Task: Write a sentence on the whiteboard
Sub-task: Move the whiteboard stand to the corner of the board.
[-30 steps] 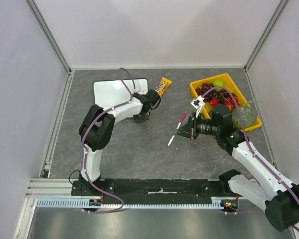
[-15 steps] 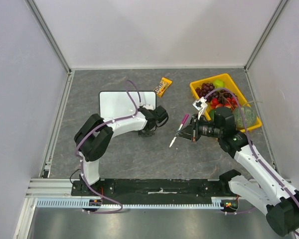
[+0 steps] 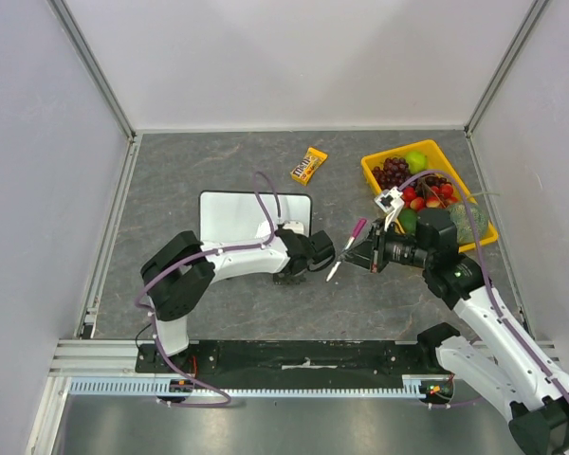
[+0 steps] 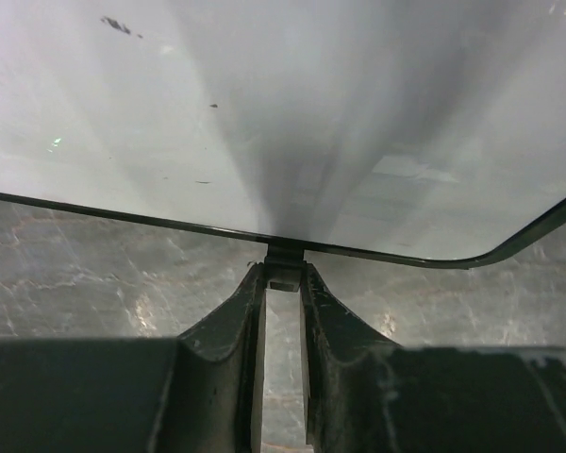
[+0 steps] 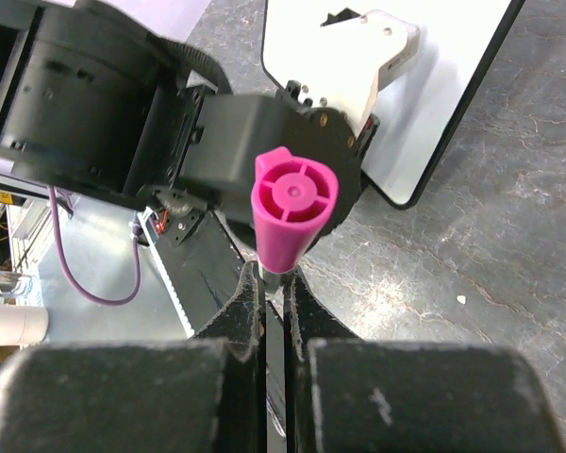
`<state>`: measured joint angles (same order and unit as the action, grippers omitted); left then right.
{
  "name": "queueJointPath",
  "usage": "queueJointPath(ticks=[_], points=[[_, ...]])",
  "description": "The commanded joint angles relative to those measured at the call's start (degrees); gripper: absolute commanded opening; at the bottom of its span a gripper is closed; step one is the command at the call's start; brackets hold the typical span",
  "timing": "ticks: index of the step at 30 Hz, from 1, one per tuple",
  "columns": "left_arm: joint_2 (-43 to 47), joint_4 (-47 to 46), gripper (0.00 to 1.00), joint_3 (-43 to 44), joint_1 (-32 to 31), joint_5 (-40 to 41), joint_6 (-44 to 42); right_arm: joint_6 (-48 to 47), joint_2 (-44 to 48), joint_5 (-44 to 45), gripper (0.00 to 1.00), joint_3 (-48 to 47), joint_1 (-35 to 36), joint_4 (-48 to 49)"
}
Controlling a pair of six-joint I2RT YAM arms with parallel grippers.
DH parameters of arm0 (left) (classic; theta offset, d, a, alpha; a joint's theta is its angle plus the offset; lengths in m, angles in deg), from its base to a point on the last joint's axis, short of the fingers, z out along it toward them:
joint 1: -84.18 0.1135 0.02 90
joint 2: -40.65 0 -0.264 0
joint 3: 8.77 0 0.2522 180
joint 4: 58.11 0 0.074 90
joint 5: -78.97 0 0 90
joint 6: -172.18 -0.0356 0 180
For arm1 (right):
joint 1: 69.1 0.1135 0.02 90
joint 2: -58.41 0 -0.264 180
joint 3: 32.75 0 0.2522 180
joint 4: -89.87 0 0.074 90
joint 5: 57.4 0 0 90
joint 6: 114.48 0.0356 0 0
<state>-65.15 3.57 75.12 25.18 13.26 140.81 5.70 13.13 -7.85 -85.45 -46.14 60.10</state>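
ITEM 1: whiteboard [image 3: 242, 213]. White rect. board, thin black rim, rounded corners. Loc.: left-centre of tabletop [image 3: 228, 171], about midway btwn near and far edges. Face plain white from above; a few dark specks in the left wrist view. Lying flat or lifted: cannot tell.

ITEM 2: L gripper [image 4: 283, 275]. At board's near right edge, close to the corner. Jaws nearly closed, pinching the black rim.

ITEM 3: R gripper [image 5: 275, 283]. Centre of tabletop, just right of the L wrist. Jaws closed tight on marker [image 3: 346, 248]: white barrel, magenta cap [image 5: 293, 200]. Marker slanted, cap end toward far edge, and apart from board.

ITEM 4: yellow tray [image 3: 398, 149]. Far right of tabletop. Holds grapes [image 3: 392, 171], a green apple [image 3: 415, 159] and other fruit.

ITEM 5: candy packet [image 3: 310, 165]. Orange, lying btwn board and tray, toward far edge, touching neither.
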Motion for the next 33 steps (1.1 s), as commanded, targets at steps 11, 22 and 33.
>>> queueJointPath(ticks=[11,22,33], points=[[2.35,0.51,0.05,0.8,-5.77,-5.31,9.84,-3.89,3.97,3.18,0.0,-2.9,-0.2,-7.98],[9.02,-4.31,0.6,-1.13,-5.86,-8.38,4.13,-4.42,2.65,2.57,0.0,-4.57,-0.2,-8.25],[17.46,-4.07,0.75,-4.65,-5.77,-6.37,1.49,-4.6,1.16,2.83,0.0,-5.18,-0.2,-8.25]])
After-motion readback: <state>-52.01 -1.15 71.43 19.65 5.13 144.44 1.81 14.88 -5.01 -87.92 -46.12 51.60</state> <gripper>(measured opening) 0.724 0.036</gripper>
